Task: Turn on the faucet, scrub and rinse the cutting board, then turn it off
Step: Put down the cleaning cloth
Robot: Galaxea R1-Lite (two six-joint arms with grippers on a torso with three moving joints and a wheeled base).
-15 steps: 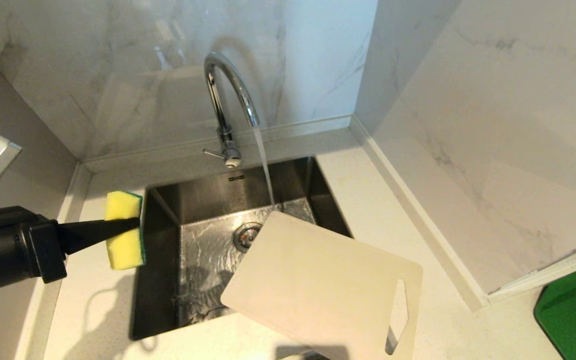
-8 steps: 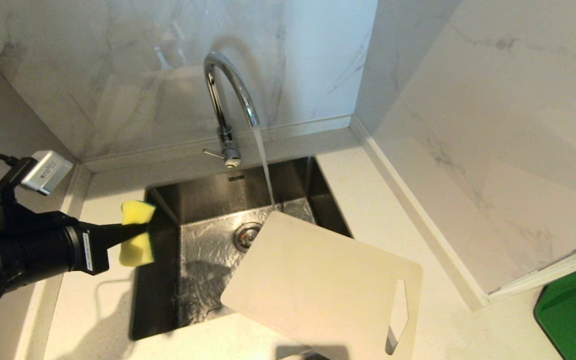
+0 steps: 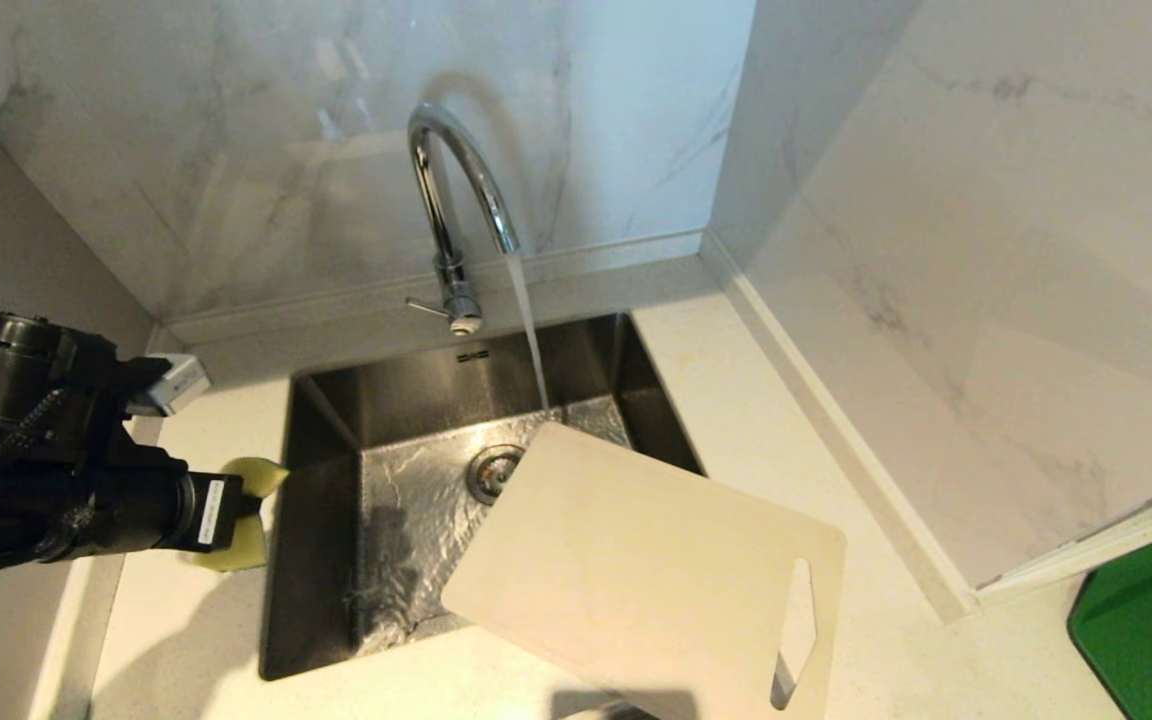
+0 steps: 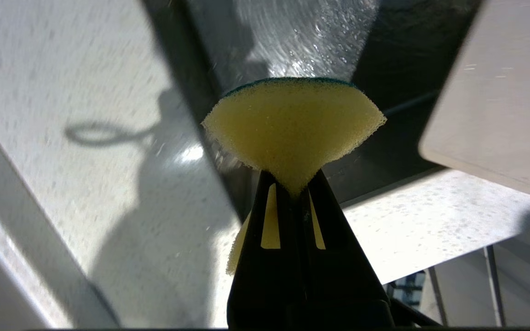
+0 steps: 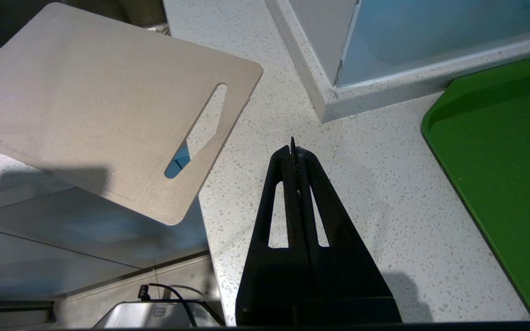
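Surface: pale speckled stone, wrapping around the sink on all sides.

Sink: dark steel basin, wet floor, drain showing near its middle.

Cutting board: off-white, lying flat and askew across the sink's front right corner, its rounded far corner hanging over the basin near the drain, its slotted end sitting out on the surface to the sink's right and past the front edge.

Green board: lying on the surface well to the sink's right, beyond a wall corner.

Faucet: standing behind the sink's back rim, water streaming from the spout into the basin, landing just behind the cutting board's far corner. Side lever sticking out to the left at its base.

Left gripper: hovering over the surface just left of the sink's left rim, fingers clenching a yellow sponge with a green scouring face, pinching it into a fan.

Right gripper: hanging over the surface to the sink's right, between the cutting board's slotted end and the green board, fingers pressing together on nothing.
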